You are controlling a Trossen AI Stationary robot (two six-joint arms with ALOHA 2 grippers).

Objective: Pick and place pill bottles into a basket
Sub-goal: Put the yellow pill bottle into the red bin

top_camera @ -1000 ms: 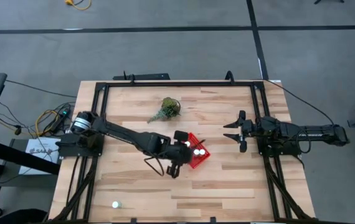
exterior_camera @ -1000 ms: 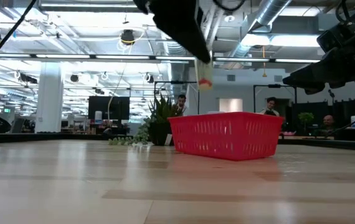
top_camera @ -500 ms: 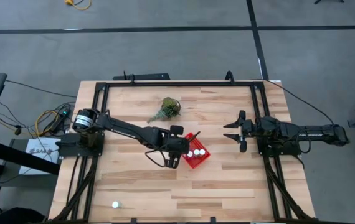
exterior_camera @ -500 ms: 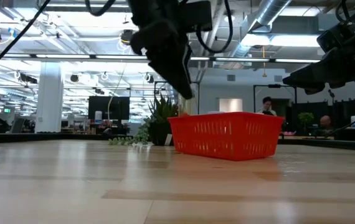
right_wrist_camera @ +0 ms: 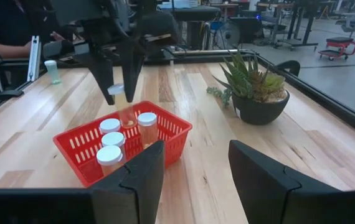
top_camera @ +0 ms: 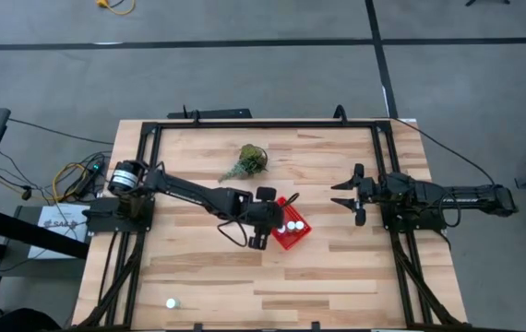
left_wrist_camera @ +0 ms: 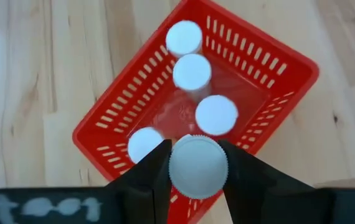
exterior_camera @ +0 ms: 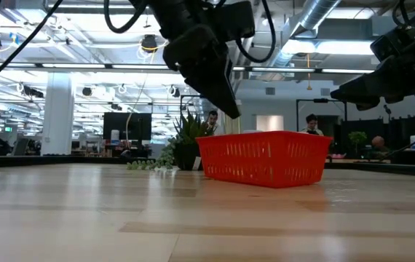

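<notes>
We're mid-placement: left hand (left_wrist_camera: 195,167) is clenched on a pill bottle (left_wrist_camera: 197,165), hovering over the red basket (top_camera: 297,237) at centre frame in the high view. Four bottles already stand in the basket (left_wrist_camera: 184,38) (left_wrist_camera: 192,71) (left_wrist_camera: 215,115) (left_wrist_camera: 145,144). One more (top_camera: 171,302) sits at the table's (top_camera: 337,286) lower left, well apart. Right hand (top_camera: 350,195) waits spread and empty, right of centre. Next we need to lower into the free corner and release without knocking the neighbours. Versus half a second ago, the left hand has shifted slightly over the basket's near edge; basket and stray bottle haven't moved. Plant (top_camera: 247,162) is irrelevant.
</notes>
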